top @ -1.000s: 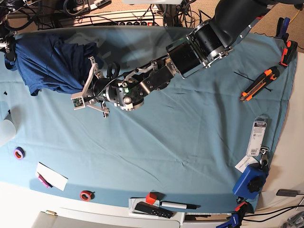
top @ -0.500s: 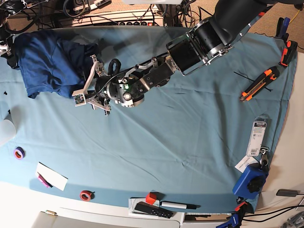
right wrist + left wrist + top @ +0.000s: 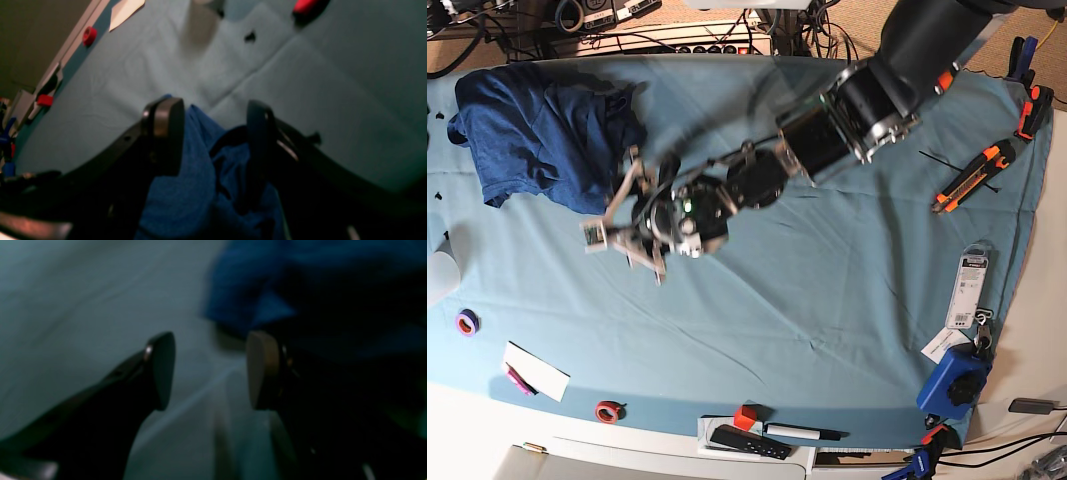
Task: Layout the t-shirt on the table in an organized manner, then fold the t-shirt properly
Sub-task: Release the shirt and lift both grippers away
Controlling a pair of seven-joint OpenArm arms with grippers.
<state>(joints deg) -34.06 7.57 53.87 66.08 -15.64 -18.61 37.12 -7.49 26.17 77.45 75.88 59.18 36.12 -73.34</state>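
The dark navy t-shirt (image 3: 537, 135) lies crumpled in a heap at the table's (image 3: 827, 290) back left. My left gripper (image 3: 619, 248) hovers just in front of the shirt's near right edge, blurred by motion. In the left wrist view the left gripper (image 3: 210, 370) is open with only teal cloth between its fingers, and the t-shirt (image 3: 300, 290) lies beyond the right finger. My right gripper (image 3: 213, 133) is open above a fold of the t-shirt (image 3: 186, 186), which lies between and below its fingers. The base view does not show the right gripper.
An orange utility knife (image 3: 972, 175) and a packaged tool (image 3: 972, 287) lie at the right, and a blue clamp (image 3: 957, 385) sits at the front right corner. A red tape roll (image 3: 608, 410), purple roll (image 3: 467, 322), white card (image 3: 535, 372) and black remote (image 3: 747, 440) line the front edge.
The left gripper has drawn back from the shirt's edge towards the front. The right gripper has left the base view's left edge. The shirt has settled into a looser heap.
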